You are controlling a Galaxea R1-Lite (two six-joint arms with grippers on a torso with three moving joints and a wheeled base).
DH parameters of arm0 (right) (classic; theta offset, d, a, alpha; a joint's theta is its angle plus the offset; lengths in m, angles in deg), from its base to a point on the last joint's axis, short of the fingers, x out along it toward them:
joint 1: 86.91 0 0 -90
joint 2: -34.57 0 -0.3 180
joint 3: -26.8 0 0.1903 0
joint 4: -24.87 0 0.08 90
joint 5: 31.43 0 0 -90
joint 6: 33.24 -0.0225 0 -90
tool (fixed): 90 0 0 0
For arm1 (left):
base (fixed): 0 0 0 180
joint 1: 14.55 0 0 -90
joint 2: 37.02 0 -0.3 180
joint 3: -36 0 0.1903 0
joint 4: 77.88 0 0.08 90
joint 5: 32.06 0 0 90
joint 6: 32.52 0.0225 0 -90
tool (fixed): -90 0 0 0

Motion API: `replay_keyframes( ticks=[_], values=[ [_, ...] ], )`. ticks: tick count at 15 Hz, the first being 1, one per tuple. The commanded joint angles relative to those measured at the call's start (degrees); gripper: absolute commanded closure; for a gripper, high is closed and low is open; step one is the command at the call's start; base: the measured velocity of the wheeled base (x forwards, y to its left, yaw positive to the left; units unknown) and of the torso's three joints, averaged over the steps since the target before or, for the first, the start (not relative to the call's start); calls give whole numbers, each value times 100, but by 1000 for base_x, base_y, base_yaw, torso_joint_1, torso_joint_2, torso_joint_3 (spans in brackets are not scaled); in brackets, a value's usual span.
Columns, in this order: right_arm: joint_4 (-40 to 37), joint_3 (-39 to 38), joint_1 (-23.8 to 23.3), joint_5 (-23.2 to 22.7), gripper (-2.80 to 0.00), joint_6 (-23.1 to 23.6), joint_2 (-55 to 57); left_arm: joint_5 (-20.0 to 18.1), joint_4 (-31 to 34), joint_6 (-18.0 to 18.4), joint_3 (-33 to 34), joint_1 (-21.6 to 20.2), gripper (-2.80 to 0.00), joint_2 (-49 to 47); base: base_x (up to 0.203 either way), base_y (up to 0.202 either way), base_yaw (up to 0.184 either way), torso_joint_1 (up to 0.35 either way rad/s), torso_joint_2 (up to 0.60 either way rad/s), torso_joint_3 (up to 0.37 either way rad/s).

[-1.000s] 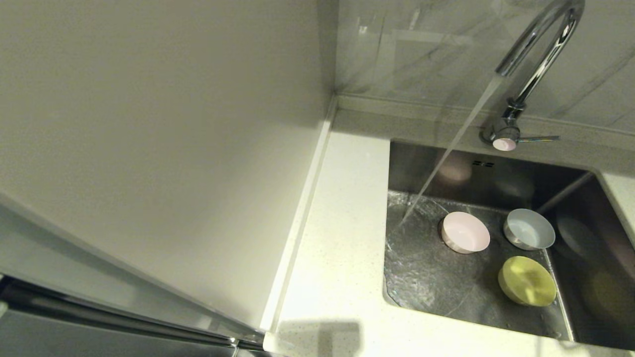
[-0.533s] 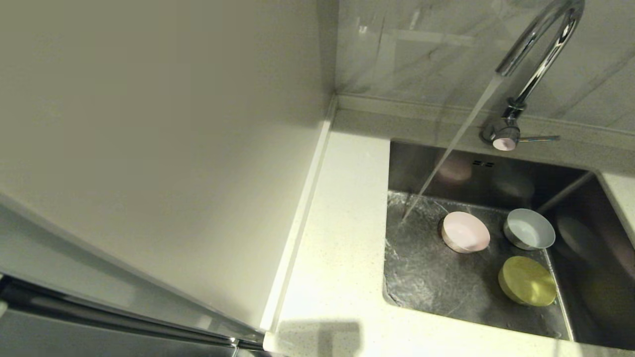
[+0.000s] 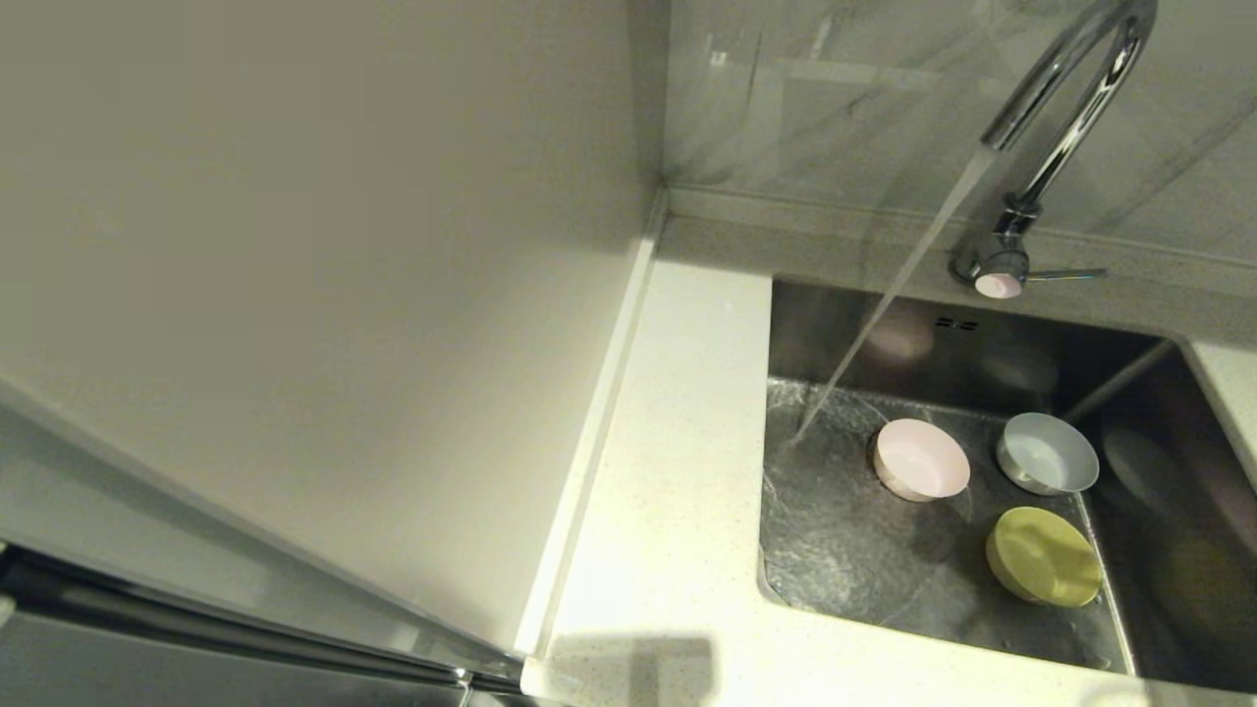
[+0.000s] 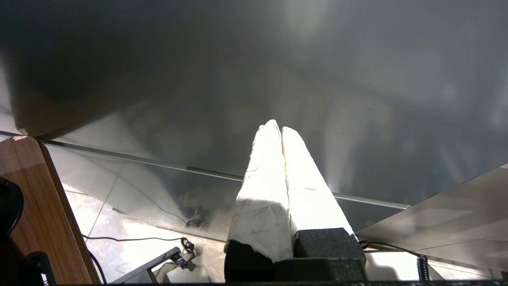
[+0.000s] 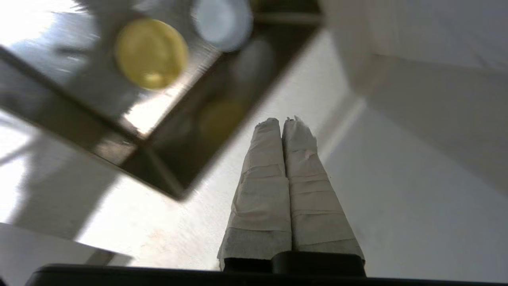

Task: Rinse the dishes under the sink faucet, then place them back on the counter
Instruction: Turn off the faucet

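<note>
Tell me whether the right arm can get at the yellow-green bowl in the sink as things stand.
Probably yes. The yellow-green bowl sits uncovered in the sink, apart from the other bowls, and the shut right gripper hangs over the counter nearby with nothing between.

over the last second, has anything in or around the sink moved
Nothing has visibly moved. Water still runs from the faucet into the sink, landing beside the pink bowl. The grey bowl and yellow-green bowl sit where they were, and no gripper has entered the head view.
</note>
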Motion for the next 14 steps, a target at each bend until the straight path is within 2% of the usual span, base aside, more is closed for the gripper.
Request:
replay_keyframes(
  ticks=[1,2,3,5,7,9,10,14],
  values=[
    [-20,-13,3,-465,0,-20,470,0,-2,-3,18,-1,0,0,0,0,0,0,0,0],
    [45,12,4,-690,0,-151,686,0,-2,-3,18,-1,0,0,0,0,0,0,0,0],
    [298,41,4,-876,0,-488,930,0,-2,-3,18,-1,0,0,0,0,0,0,0,0],
    [1446,64,2,-1100,0,-1174,1444,0,-2,-3,18,-1,0,0,0,0,0,0,0,0],
    [2882,61,-11,-1182,0,-1489,1928,0,-2,-3,18,-1,0,0,0,0,0,0,0,0],
    [3868,-2,-15,-1232,0,-1524,2356,0,-2,-3,18,-1,0,0,0,0,0,0,0,0],
    [4022,-16,-18,-1237,0,-1470,2489,0,-2,-3,18,-1,0,0,0,0,0,0,0,0],
    [3866,-56,-251,-1238,0,-1237,2650,0,-2,-3,18,-1,0,0,0,0,0,0,0,0]
  ],
)
